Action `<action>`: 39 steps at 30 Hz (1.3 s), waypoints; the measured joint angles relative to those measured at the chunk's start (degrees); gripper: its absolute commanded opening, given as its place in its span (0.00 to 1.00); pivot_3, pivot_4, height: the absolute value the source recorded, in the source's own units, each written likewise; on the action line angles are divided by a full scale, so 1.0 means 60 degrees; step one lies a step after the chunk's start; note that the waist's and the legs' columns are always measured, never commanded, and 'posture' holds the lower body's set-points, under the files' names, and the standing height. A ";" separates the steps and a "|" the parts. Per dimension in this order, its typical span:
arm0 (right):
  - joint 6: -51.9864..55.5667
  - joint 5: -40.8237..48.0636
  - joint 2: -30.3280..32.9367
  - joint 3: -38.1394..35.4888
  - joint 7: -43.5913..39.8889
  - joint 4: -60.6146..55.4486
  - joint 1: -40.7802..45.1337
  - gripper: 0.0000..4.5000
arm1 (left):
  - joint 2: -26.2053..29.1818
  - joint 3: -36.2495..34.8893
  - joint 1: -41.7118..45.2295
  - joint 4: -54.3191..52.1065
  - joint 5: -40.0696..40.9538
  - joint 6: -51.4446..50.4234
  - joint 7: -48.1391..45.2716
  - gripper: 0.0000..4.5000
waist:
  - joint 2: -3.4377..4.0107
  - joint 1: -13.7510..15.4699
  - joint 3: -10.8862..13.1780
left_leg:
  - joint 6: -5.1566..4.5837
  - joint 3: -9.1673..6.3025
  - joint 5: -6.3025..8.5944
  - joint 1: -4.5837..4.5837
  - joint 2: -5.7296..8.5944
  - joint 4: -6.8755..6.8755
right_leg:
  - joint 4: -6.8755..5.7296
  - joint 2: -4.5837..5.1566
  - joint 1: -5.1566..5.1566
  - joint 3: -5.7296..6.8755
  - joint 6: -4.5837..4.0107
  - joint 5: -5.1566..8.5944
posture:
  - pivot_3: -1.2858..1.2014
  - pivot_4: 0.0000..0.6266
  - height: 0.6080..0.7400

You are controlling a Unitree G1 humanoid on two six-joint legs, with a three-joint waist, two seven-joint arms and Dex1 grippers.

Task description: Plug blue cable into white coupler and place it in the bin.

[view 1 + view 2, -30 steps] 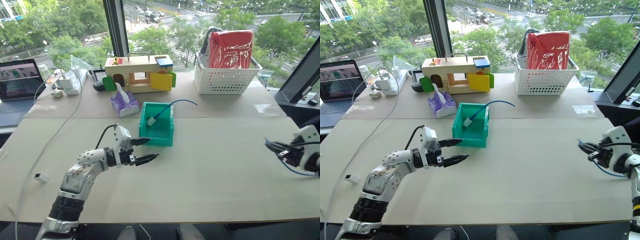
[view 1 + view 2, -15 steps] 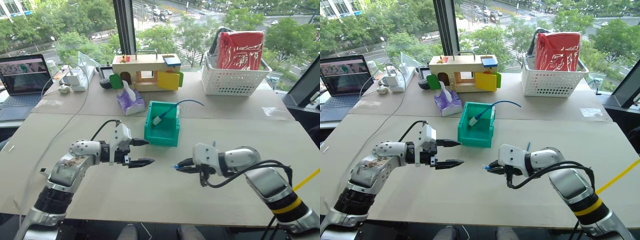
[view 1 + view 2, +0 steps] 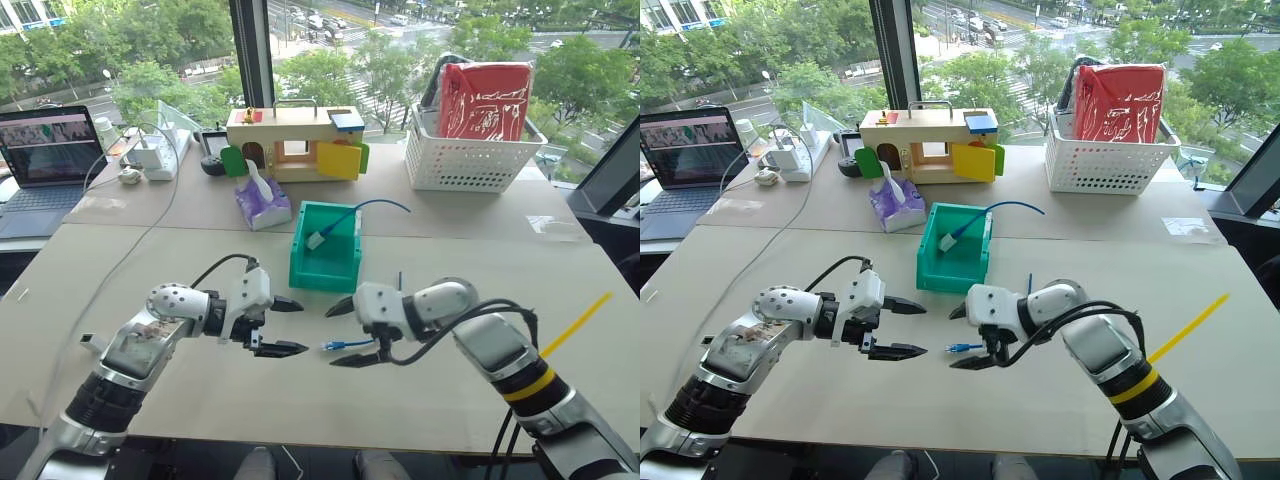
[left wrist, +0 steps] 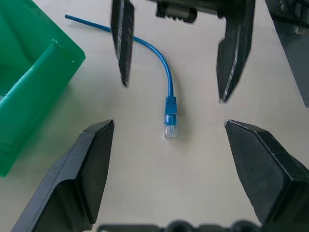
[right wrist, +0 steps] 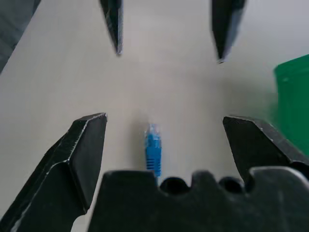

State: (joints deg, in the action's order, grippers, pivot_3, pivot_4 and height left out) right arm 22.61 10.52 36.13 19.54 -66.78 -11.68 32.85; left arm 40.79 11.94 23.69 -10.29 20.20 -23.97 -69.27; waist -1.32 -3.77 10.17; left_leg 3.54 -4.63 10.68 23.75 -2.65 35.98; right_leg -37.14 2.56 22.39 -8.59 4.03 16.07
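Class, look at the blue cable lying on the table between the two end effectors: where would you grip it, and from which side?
Probably the darker blue boot just behind the clear plug of the blue cable. It lies flat with its tip toward the open left end effector, so come from above, fingers straddling its sides, leaving the plug free.

**Upper-floor office set up as a robot test bench**

A wide pale beige table (image 3: 450, 290) stands against tall floor-to-ceiling windows (image 3: 330, 50) that look down on treetops and a city street, so the room sits well above ground. At the table's far left corner are an open grey laptop (image 3: 40, 165) and a white power strip with plugged-in adapters (image 3: 150, 155). A wooden toy house with coloured doors (image 3: 295, 145) and a white lattice plastic basket (image 3: 470, 160) serve as props.
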 measured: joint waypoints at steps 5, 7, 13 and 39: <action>0.1928 0.1010 0.1424 -0.1283 0.0140 -0.1936 -0.1012 0.98 | -0.0734 0.0513 0.0126 0.0425 -0.0344 0.0448 -0.0025 0.87 | 0.0000 0.0166 0.0000 | -0.0002 -0.0004 0.0001 0.0007 0.0006 0.0002 | 0.0005 0.0005 -0.0001 0.0005 -0.0001 0.0001 | 0.52 0.24 1.00; 0.2553 0.1152 0.2037 -0.1876 0.0338 -0.2466 -0.1541 0.98 | -0.1056 0.0843 0.0148 0.0771 -0.0554 0.0681 0.0009 0.87 | -0.0001 0.0196 0.0001 | -0.0002 -0.0003 0.0001 0.0005 0.0006 0.0004 | 0.0004 0.0004 0.0000 0.0002 0.0001 0.0002 | 0.52 0.24 1.00; 0.3768 0.1771 0.2348 -0.3079 0.1337 -0.3784 -0.2917 0.98 | -0.1737 0.1429 0.0295 0.2256 -0.1322 0.1471 0.0126 0.87 | -0.0002 0.0122 0.0000 | -0.0003 -0.0003 0.0001 0.0001 0.0001 0.0008 | -0.0003 -0.0003 0.0001 0.0000 0.0022 0.0015 | 0.52 0.24 1.00; 0.9003 0.4828 0.3241 -0.7535 0.2382 -0.5495 -0.5302 1.00 | -0.3590 0.1508 0.1618 0.2184 -0.1463 0.0700 0.0221 0.01 | -0.0021 0.0487 0.0006 | -0.0013 -0.0020 0.0007 0.0034 0.0010 0.0046 | 0.0009 0.0004 -0.0019 0.0018 0.0000 0.0002 | 0.52 0.24 1.00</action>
State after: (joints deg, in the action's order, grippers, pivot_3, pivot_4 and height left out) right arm 76.63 39.49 55.57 -25.66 -52.49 -44.65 1.04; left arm 19.25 20.98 33.40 2.81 11.42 -19.77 -67.95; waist -1.45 -0.85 10.20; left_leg 3.46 -4.75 10.73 23.96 -2.58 36.25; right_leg -37.09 2.59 22.28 -8.48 4.03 16.08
